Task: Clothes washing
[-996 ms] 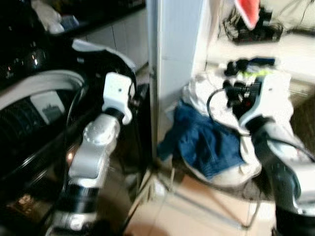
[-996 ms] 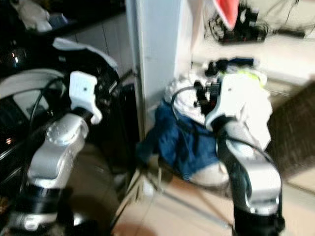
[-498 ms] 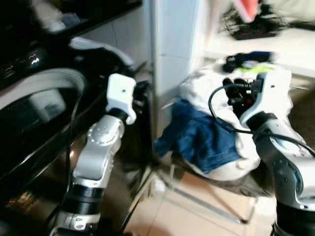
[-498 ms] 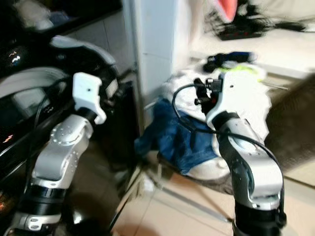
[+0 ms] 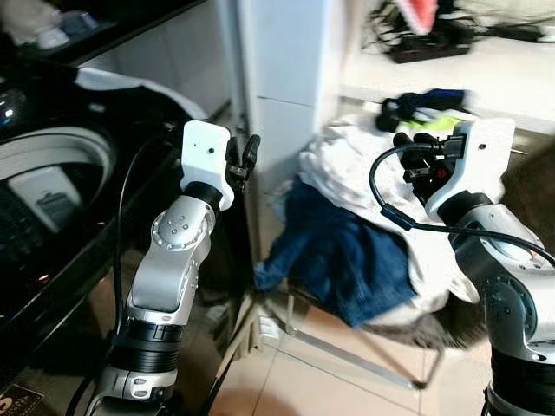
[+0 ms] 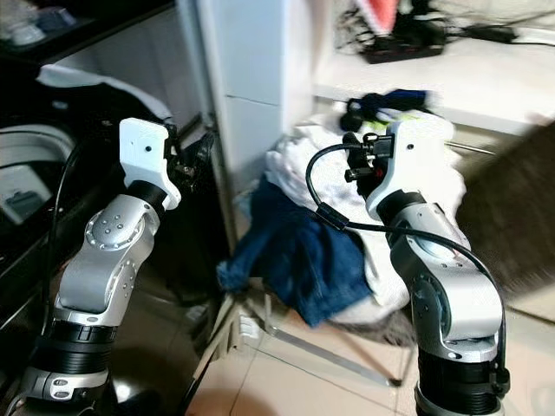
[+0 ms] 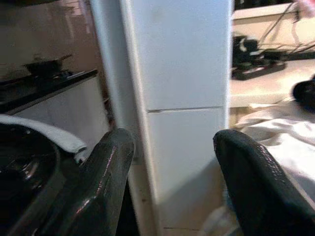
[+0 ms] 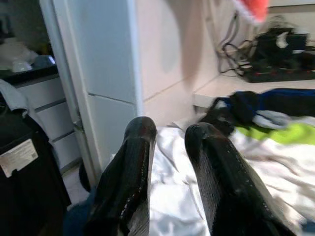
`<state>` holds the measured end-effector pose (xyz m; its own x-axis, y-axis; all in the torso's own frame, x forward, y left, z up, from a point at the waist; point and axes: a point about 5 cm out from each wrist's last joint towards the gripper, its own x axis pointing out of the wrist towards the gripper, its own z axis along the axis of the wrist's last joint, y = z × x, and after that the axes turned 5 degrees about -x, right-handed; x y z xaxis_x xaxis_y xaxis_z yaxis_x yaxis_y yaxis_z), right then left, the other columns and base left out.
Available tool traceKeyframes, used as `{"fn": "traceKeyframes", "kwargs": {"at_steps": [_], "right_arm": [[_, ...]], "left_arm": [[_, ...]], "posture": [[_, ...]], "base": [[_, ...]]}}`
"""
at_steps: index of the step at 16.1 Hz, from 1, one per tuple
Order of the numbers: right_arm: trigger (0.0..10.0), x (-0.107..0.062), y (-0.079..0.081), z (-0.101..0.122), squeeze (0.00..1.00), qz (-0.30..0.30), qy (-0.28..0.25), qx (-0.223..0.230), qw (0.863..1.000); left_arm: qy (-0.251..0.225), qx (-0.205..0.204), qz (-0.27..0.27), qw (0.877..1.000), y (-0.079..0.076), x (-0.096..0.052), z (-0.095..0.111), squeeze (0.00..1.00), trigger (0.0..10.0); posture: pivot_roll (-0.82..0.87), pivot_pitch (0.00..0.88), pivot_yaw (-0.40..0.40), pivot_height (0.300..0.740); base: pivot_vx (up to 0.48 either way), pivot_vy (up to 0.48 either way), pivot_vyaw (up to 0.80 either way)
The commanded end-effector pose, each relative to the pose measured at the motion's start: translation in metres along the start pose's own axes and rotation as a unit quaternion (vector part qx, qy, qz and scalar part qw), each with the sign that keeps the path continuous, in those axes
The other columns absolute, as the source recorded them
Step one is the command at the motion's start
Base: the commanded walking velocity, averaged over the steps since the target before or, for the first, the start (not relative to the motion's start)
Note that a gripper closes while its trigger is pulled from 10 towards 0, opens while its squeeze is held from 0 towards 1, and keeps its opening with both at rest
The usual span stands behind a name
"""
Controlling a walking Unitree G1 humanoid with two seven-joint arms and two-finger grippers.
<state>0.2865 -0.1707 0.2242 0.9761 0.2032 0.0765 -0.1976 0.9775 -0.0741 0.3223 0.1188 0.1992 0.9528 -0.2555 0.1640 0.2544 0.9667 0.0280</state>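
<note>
Readable text: we can read none.
White label (image 8: 18,156) on black cover: print too blurred for us.

Washer (image 5: 43,186): cut off by the head views' left edge; drum interior too dark to read. Label on its lid (image 5: 54,198) too small to read.

Clothes pile (image 5: 364,217): right side hidden behind the right arm (image 5: 499,260); the frame beneath shows as bare bars only. Edges of the jeans (image 5: 347,260) blurred.

Red item (image 5: 421,10): cut off by top edge, blurred; cannot tell what it is.

Dark tangle on the ledge (image 5: 425,39): too blurred to separate cables from device.
</note>
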Motion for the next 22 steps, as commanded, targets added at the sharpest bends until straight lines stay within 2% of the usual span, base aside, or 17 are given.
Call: {"fn": "traceKeyframes", "kwargs": {"at_steps": [1, 13, 15, 17, 18, 20, 22], "right_arm": [[10.0, 0.0029, 0.0005, 0.0041, 0.0, 0.004, -0.009, -0.001, 1.0], [10.0, 0.0025, 0.0004, 0.005, 0.0, 0.007, -0.013, -0.013, 1.0], [10.0, 0.0026, 0.0034, 0.0051, 0.0, 0.025, -0.013, -0.027, 0.999], [10.0, 0.0026, 0.0058, 0.0052, 0.0, 0.033, -0.012, -0.031, 0.999], [10.0, 0.0028, 0.006, 0.0057, 0.0, 0.03, -0.015, -0.033, 0.999], [10.0, 0.0028, 0.0003, 0.0046, 0.0, 0.006, -0.013, -0.007, 1.0], [10.0, 0.0023, -0.0027, 0.0049, 0.0, 0.0, -0.014, -0.011, 1.0]], "left_arm": [[-0.004, 0.003, 0.01, 1.0, 0.0033, -0.0009, 0.0017, 0.0, 10.0], [-0.002, -0.001, 0.008, 1.0, 0.0031, 0.0003, 0.0017, 0.0, 10.0], [-0.002, -0.002, 0.009, 1.0, 0.0037, 0.0002, 0.0016, 0.0, 10.0], [-0.002, -0.001, 0.011, 1.0, 0.0045, 0.0003, 0.002, 0.0, 10.0], [-0.002, -0.001, 0.011, 1.0, 0.0054, 0.0005, 0.0023, 0.0, 10.0], [-0.002, -0.002, 0.008, 1.0, 0.0053, 0.0003, 0.0022, 0.0, 10.0], [0.0, -0.004, 0.002, 1.0, 0.0039, 0.0001, 0.0015, 0.0, 10.0]], "posture": [[0.01, 0.0, 0.031, 0.74], [0.0, 0.0, 0.038, 0.74], [0.0, 0.0, 0.038, 0.74], [0.0, 0.0, 0.041, 0.74], [0.01, 0.0, 0.042, 0.74], [0.0, 0.0, 0.043, 0.74], [0.0, 0.0, 0.046, 0.74]], "base": [[0.322, 0.0, 0.0], [0.329, 0.0, 0.0], [0.324, 0.0, 0.0], [0.326, 0.0, 0.64], [0.326, 0.0, 0.8], [0.317, 0.0, 0.0], [0.291, 0.0, 0.0]]}}
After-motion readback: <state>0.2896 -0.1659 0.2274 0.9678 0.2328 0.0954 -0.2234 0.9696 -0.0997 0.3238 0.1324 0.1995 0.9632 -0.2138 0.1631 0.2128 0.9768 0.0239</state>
